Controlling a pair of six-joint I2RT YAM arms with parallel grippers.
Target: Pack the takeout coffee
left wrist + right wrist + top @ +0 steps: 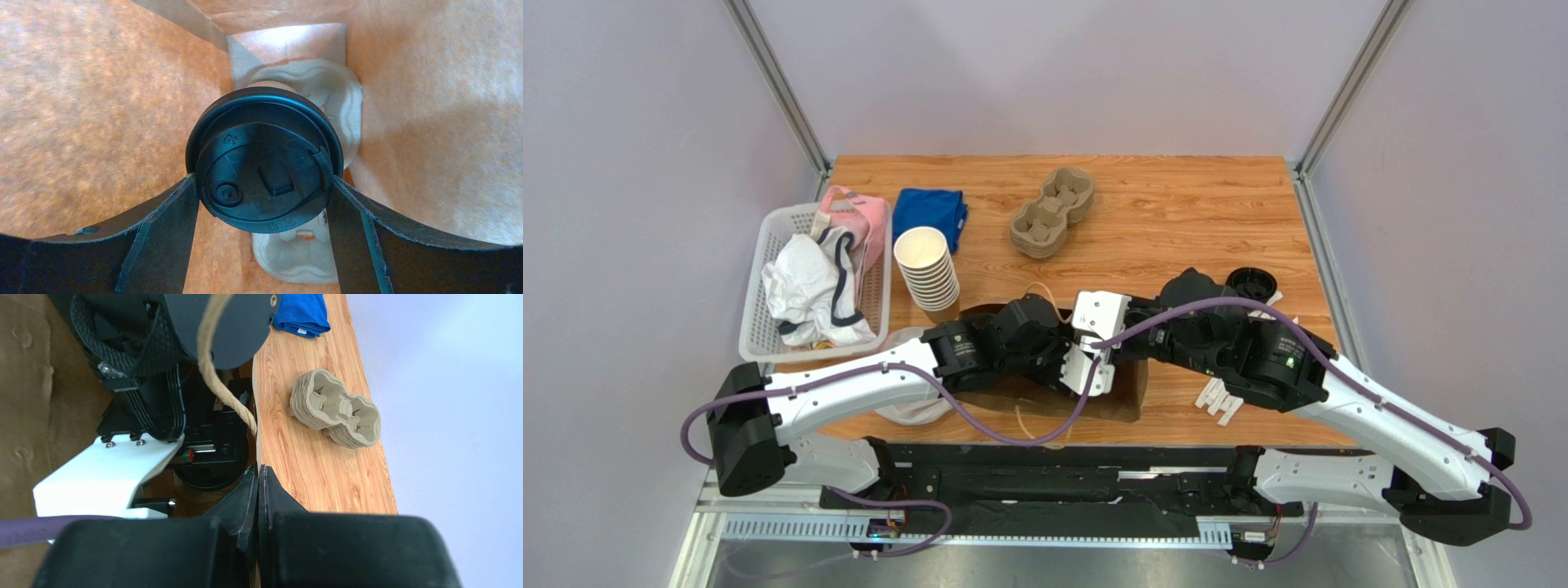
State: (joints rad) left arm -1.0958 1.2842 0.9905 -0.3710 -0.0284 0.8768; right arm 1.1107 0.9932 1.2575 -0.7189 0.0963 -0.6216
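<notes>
In the left wrist view my left gripper [264, 187] is shut on the takeout coffee [264, 162]. Its fingers [166, 226] press both sides of the round black lid, and the cup body is hidden under the lid. The cup hangs inside the brown paper bag [92, 110], over a pale pulp cup carrier [325, 86] at the bag's bottom. My right gripper [258, 478] is shut on the bag's top rim [256, 441], next to its rope handle [224, 386]. In the top view both grippers meet over the bag [1124, 395] and the cup is hidden.
A white basket [760, 263] of cloths stands at the left. A stack of lidless paper cups [925, 267], a blue cloth [932, 211], spare pulp carriers [1053, 211] and a loose black lid [1249, 284] lie on the wooden table [1185, 208].
</notes>
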